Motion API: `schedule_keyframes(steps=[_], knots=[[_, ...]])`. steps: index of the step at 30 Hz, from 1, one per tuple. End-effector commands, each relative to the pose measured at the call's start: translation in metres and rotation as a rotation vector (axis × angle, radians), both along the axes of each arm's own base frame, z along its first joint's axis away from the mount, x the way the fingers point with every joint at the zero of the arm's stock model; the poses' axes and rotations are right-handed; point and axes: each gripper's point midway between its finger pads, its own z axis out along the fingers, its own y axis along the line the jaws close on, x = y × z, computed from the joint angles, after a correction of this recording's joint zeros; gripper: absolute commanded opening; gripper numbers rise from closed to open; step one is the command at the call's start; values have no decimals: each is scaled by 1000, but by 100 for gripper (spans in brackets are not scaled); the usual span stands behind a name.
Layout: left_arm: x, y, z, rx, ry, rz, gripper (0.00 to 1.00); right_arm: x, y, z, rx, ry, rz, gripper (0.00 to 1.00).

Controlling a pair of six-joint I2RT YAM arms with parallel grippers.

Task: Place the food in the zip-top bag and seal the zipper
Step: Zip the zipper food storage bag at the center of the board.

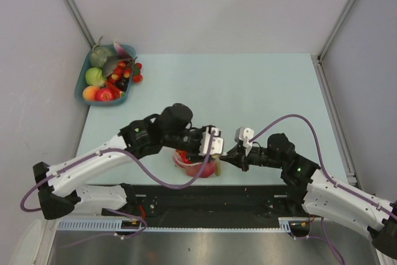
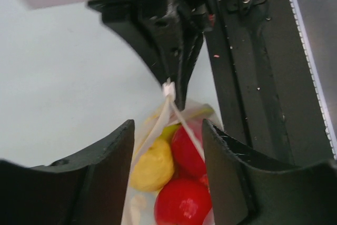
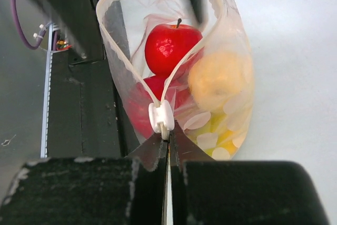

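The zip-top bag (image 1: 195, 164) stands at the table's near edge between my grippers, holding the food: red apples (image 3: 171, 46) and a yellow piece (image 3: 218, 77). They also show in the left wrist view as a red round (image 2: 184, 204) and a yellow piece (image 2: 152, 167). The zipper (image 3: 118, 51) gapes open and its two strips meet at a white slider (image 3: 161, 117). My right gripper (image 3: 168, 140) is shut on the strip end just behind the slider. My left gripper (image 2: 167, 135) is open, its fingers (image 2: 105, 172) on either side of the bag's top.
A blue basket (image 1: 80, 88) with several more toy fruits and vegetables (image 1: 99, 79) sits at the table's far left corner. The black base rail (image 1: 205, 197) runs just in front of the bag. Grey walls close in the table on three sides.
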Motion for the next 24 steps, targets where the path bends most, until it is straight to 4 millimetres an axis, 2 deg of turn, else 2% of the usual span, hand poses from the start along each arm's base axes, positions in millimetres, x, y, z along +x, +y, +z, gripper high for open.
schedule_keyframes(steps=[1, 3, 7, 10, 14, 19, 24], knots=[[-7, -32, 7, -73, 22, -10, 55, 6, 4, 32, 66, -55, -18, 0], [-8, -38, 6, -88, 37, -15, 49, 6, 4, 33, 67, -59, -18, 0], [-12, -48, 1, -94, 35, -24, 48, 6, 2, 33, 64, -62, -22, 0], [-12, -51, -11, -65, 52, -17, 44, 5, 2, 35, 71, -68, -21, 0], [-8, -48, -23, -27, 47, 0, 35, 5, 1, 37, 79, -82, -21, 0], [-6, -40, -39, 29, 74, 27, 29, 3, -1, 35, 74, -80, -16, 0], [-6, -31, -35, 15, 85, 36, 14, 1, -3, 35, 76, -81, -16, 0]])
